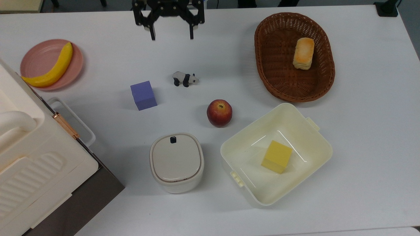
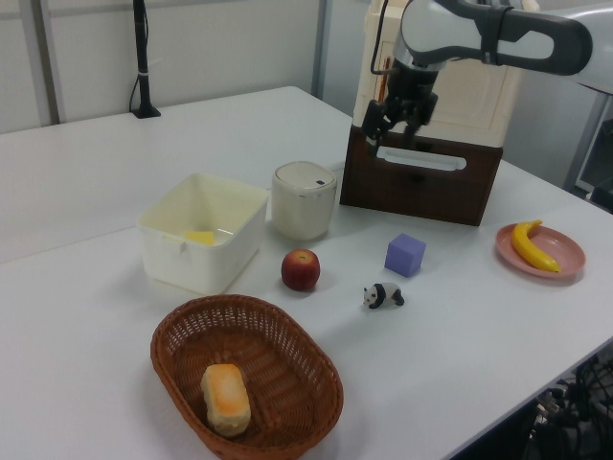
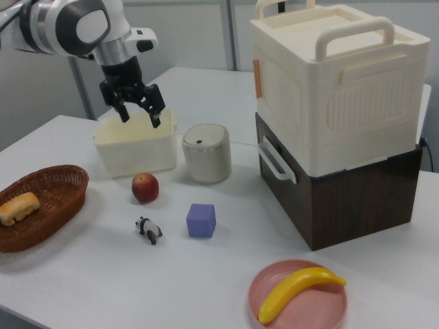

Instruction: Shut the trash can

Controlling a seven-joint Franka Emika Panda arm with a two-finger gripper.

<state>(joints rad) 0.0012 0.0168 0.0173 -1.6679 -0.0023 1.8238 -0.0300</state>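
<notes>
We found the bin (image 1: 177, 162) standing on the desk (image 1: 361, 131), between the tub (image 1: 311, 144) on the top view's right and the big ribbed box (image 1: 39, 164) on the top view's left, with the apple (image 1: 219, 113) near it. Its lid (image 1: 176, 157) lay flat and flush with the rim, the black button (image 1: 173, 140) facing up, so we judged the can closed.

The tool (image 1: 171, 32) hung high over the far edge of the desk, fingers spread wide and holding nothing. In the right view the tool (image 3: 137, 110) only appeared to overlap the tub's rim and was well apart from the bin (image 3: 206, 153).

The relation that mattered: the bin lay straight down the top view from the tool, past the panda (image 1: 185, 79) and the cube (image 1: 143, 95). The lid's long axis ran along that same line, with the button at the end nearer the tool. We judged that no further press was needed.
</notes>
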